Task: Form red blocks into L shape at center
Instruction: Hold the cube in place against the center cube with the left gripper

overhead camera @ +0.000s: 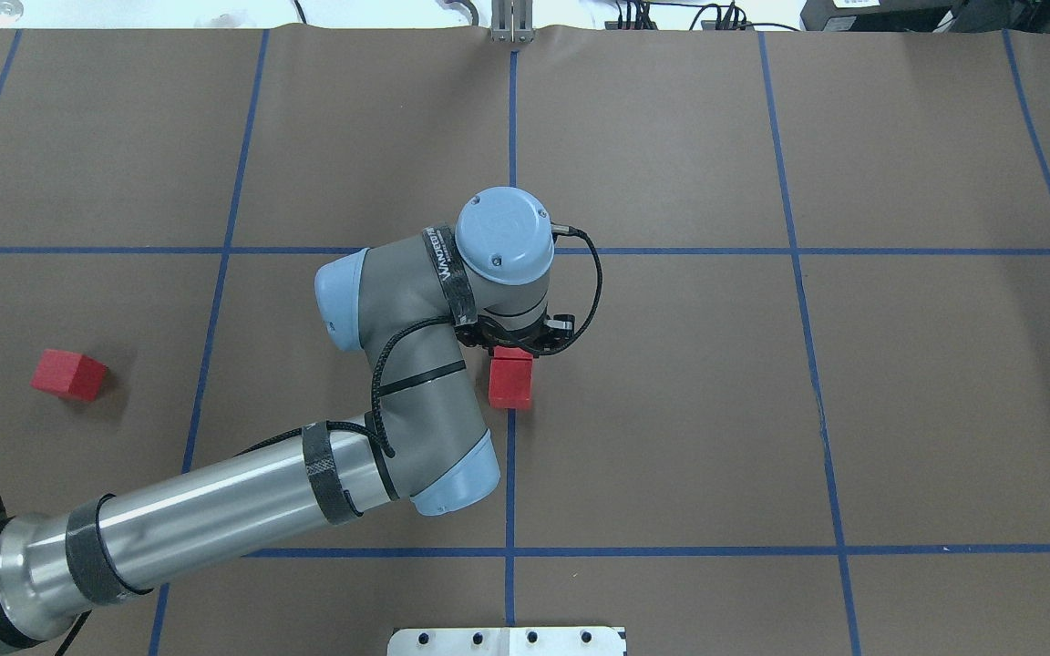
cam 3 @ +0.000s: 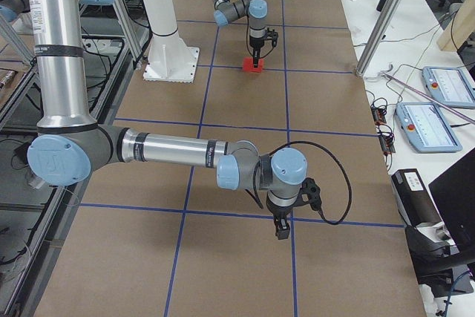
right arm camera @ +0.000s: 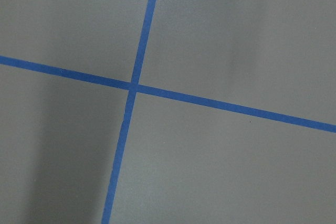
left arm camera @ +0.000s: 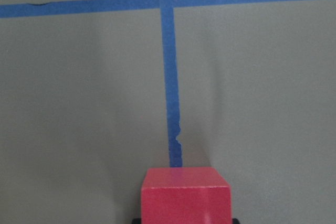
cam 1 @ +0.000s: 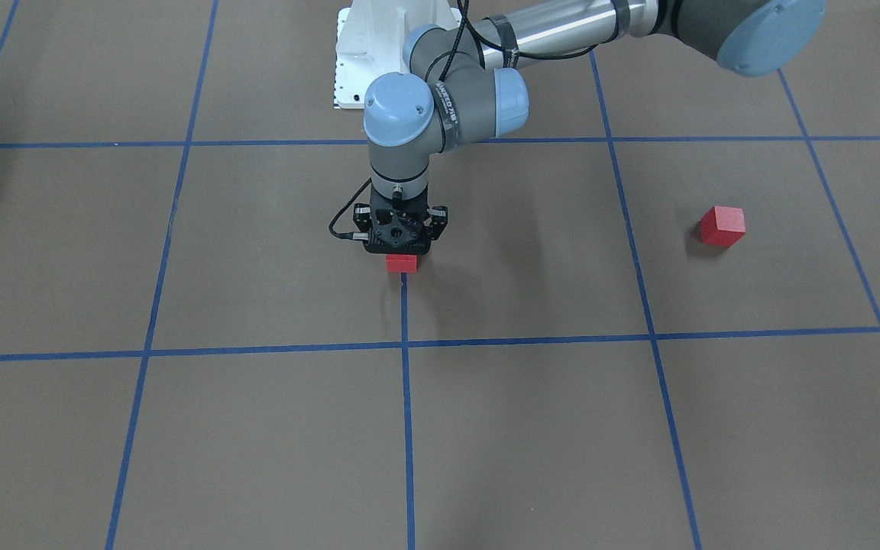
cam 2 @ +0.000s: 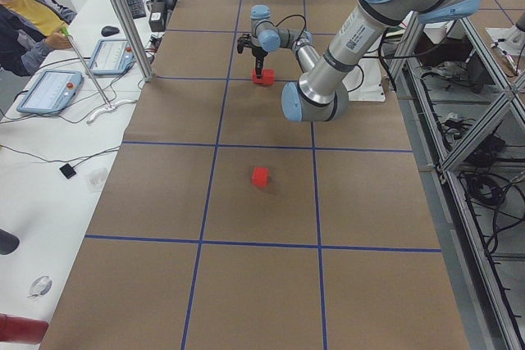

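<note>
Three small matte red cubes (cam 2: 262, 78) and two black two-finger tools share the brown, blue-taped table (overhead camera: 944, 410). Seen from the table's right end, the right tool (cam 3: 282, 234) is nearest, hanging over a tape crossing (right arm camera: 132, 86); I cannot tell how far it is open. Farther on, two of the cubes appear to sit touching in a row on the centre tape line (overhead camera: 509, 474). The left tool (cam 1: 401, 252) stands upright directly above them, closed against the sides of the gripped cube (left arm camera: 185, 195). Farthest, the lone cube (overhead camera: 69, 375) lies well apart.

Brown table (overhead camera: 671, 410), blue tape grid (overhead camera: 510, 137), red block (overhead camera: 511, 387) central, second block (overhead camera: 69, 374) apart
</note>
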